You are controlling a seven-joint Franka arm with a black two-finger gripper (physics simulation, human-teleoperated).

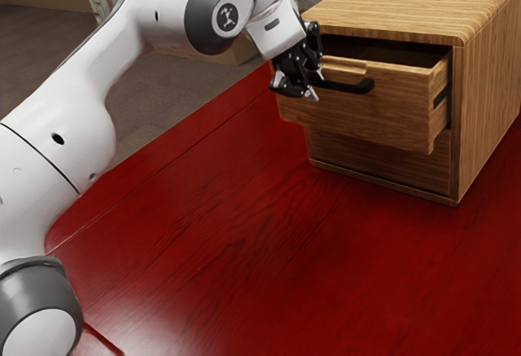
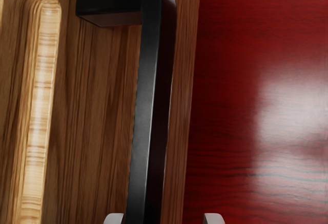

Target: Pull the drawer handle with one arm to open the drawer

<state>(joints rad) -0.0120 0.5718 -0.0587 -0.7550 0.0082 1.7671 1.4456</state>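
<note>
A wooden cabinet stands at the table's far right in the exterior view. Its top drawer is pulled partway out, with a dark gap showing above it. A black bar handle runs across the drawer front. My gripper is at the end of that handle nearest the arm, fingers straddling the bar. In the wrist view the handle runs between two grey fingertips; one sits close beside the bar, the other stands apart from it over the table. The gripper is open around the handle.
A lower drawer sits flush in the cabinet beneath the pulled-out one. The glossy red table stretches wide in front of the cabinet. A brick wall and brown floor lie behind.
</note>
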